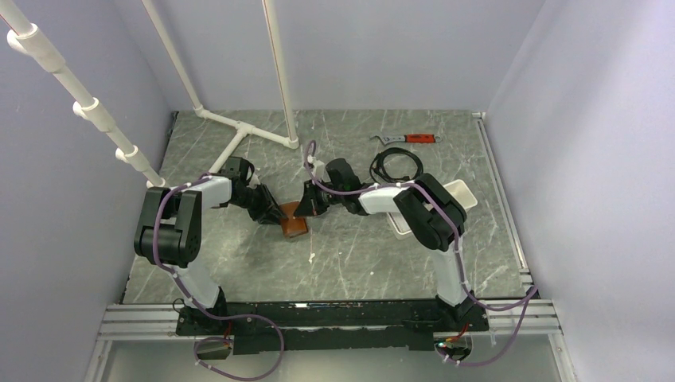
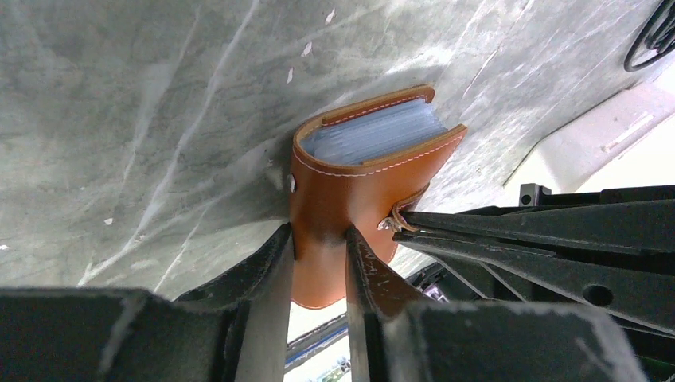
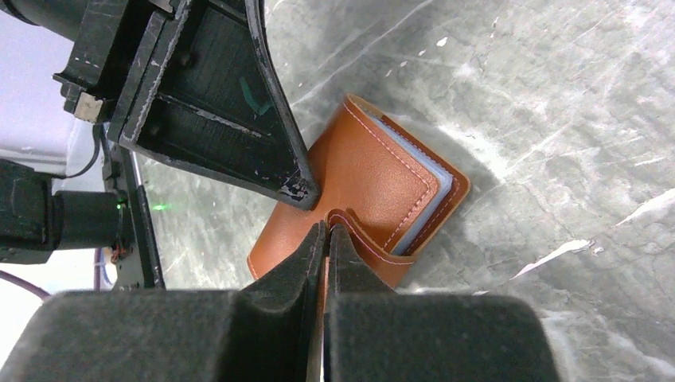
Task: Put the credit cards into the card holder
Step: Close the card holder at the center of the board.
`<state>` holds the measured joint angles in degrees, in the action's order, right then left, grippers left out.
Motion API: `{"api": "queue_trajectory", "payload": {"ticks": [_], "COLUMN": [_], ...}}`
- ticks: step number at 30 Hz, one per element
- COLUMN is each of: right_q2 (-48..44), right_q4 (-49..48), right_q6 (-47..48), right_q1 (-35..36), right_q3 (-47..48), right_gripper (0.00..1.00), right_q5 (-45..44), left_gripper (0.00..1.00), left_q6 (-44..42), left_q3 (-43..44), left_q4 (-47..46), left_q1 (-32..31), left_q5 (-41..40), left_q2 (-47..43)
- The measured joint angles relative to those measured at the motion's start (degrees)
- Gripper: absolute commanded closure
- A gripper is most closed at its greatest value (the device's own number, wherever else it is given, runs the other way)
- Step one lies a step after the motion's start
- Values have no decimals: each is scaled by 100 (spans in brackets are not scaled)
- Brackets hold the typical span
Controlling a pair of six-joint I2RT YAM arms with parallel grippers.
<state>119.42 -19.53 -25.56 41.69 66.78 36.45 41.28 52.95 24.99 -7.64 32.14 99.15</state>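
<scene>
Grey marbled desk (image 1: 358,255). The brown wallet (image 1: 293,227) is seen folded at mid-desk, clamped across its body by the left gripper (image 2: 318,263). Its closing tab is pinched in the right gripper (image 3: 325,247), whose fingers are nearly together.

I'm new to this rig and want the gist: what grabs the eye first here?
Both arms meet mid-table over the brown card holder: the left hand clamps its body, and the right hand pinches its closing tab. Farther back lie a coiled black cable and a red-handled wrench.
</scene>
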Motion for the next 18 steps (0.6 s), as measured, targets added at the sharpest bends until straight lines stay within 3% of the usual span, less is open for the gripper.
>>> {"api": "queue_trajectory", "payload": {"ticks": [10, 18], "right_q2": [26, -446], "right_q4": [356, 1123], "right_q6": [92, 876], "right_q1": [-39, 553], "right_q3": [151, 188], "right_gripper": [100, 100], "right_q5": [151, -1537], "left_gripper": [69, 69], "left_q6": [-15, -28], "left_q3": [0, 0], "left_q4": [94, 96], "left_q1": [-7, -7], "left_q5": [52, 50], "left_q2": [0, 0]}}
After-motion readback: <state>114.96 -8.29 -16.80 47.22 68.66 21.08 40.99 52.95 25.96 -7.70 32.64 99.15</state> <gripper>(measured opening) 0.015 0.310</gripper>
